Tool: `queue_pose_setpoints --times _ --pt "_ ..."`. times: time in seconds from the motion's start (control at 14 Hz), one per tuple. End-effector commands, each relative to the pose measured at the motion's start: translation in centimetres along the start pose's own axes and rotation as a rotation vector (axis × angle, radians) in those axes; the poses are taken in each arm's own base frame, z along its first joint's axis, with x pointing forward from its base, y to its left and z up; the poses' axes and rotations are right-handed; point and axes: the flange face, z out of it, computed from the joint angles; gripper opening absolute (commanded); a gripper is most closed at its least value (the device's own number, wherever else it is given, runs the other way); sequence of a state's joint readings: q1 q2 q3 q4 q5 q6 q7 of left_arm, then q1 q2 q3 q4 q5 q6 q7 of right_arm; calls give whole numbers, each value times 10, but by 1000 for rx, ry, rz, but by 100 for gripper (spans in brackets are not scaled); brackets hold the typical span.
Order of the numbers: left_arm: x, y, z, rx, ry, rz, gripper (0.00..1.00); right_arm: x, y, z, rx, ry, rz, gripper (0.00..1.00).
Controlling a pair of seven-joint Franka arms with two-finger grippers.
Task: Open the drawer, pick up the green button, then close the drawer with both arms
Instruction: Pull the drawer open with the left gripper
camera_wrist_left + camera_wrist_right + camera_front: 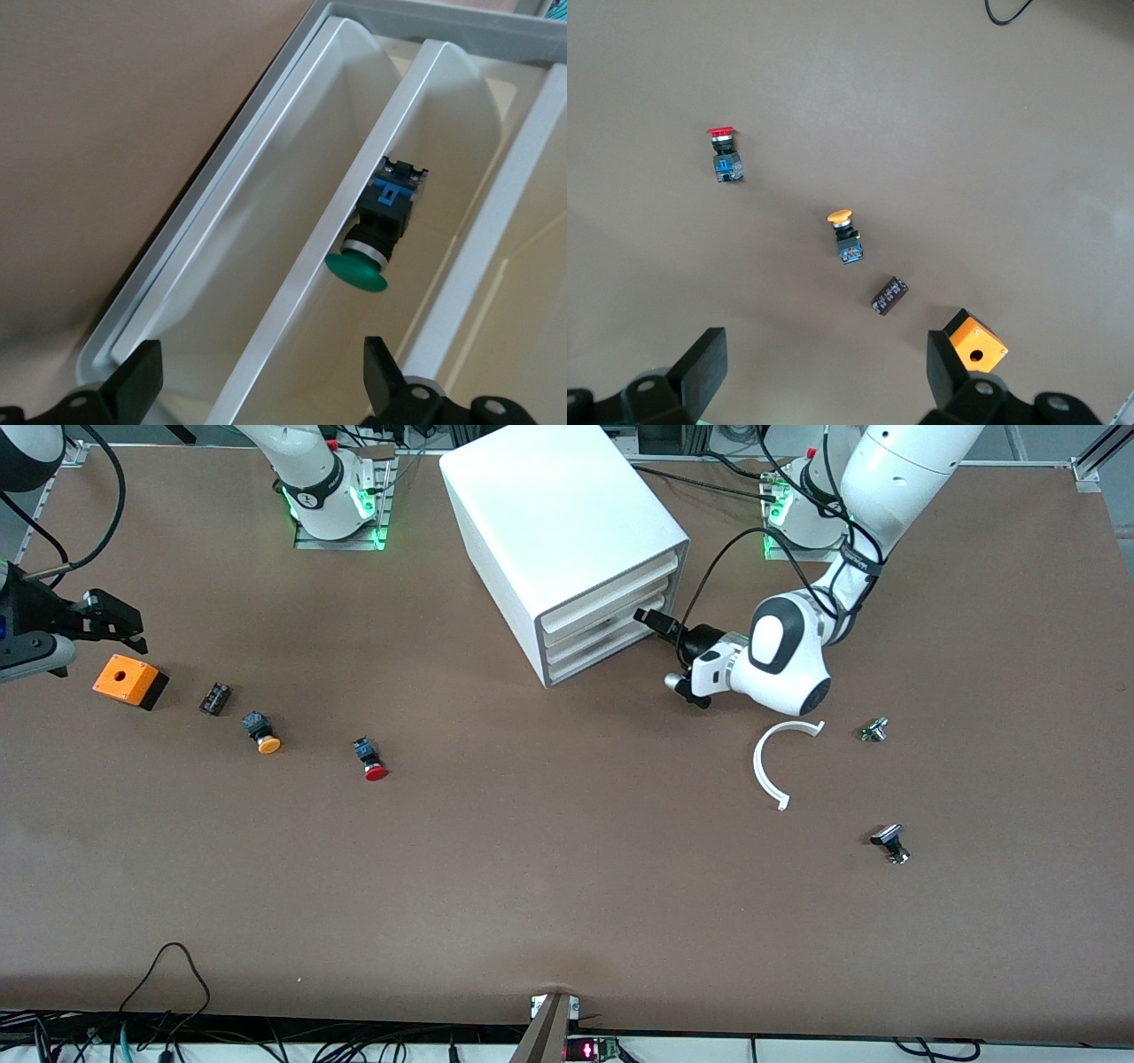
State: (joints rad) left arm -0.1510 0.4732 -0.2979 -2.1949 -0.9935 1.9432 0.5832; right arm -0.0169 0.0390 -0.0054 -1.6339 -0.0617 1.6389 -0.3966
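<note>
**Step in hand: opening the drawer**

1. The table [532, 886] carried the cabinet [558, 522] close to the arms' bases, with its drawer fronts turned toward the left arm's end.
2. The left arm [788, 657] reached in low from that end. The left gripper [654, 620] sat right at the drawer fronts, jaws spread wide and holding nothing.
3. The right gripper [115, 627] waited over the table at the right arm's end, high above the orange box [130, 681]. Its jaws were also wide and empty.
4. The drawer [595, 657] was the middle of three and looked fully pushed in.
5. The button [376, 237] lay on its side inside the cabinet, on a tray, green cap toward the front lip. In the left wrist view it seemed to sit one tray above the tray beside the table.

**Recommended procedure**

- You needed to confirm the tray before committing, because a pull on the wrong front would have exposed nothing.
- You should have set one finger over the front lip and one under it, then closed fully before pulling.
- You should have pulled straight out along the drawer's own line. A slanted pull would likely have dragged the light cabinet across the table.
- The white arc [772, 766] lay nearer the camera than the left arm, so you should have kept the elbow clear of it.
- The red button [373, 761] and orange button [263, 734], out on the table, were not your targets.
</note>
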Motion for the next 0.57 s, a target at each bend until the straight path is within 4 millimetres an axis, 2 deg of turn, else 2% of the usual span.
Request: queue_pose_setpoints --times 0.0,0.14,0.29,0.36,0.5 --pt "-1 -3 17 -15 18 3 99 8 -11 -1 2 6 -30 100" --pt "-1 -5 22 -18 11 -5 92 11 -10 5 6 -3 -22 100" --pt "-2 -7 29 -22 2 -13 77 11 -13 3 7 -5 -18 100" --pt "-3 -7 30 -22 -1 -15 68 10 -13 1 7 -2 -15 100" --pt "-4 -9 33 -25 -3 -21 43 11 -14 2 9 -4 -19 100"
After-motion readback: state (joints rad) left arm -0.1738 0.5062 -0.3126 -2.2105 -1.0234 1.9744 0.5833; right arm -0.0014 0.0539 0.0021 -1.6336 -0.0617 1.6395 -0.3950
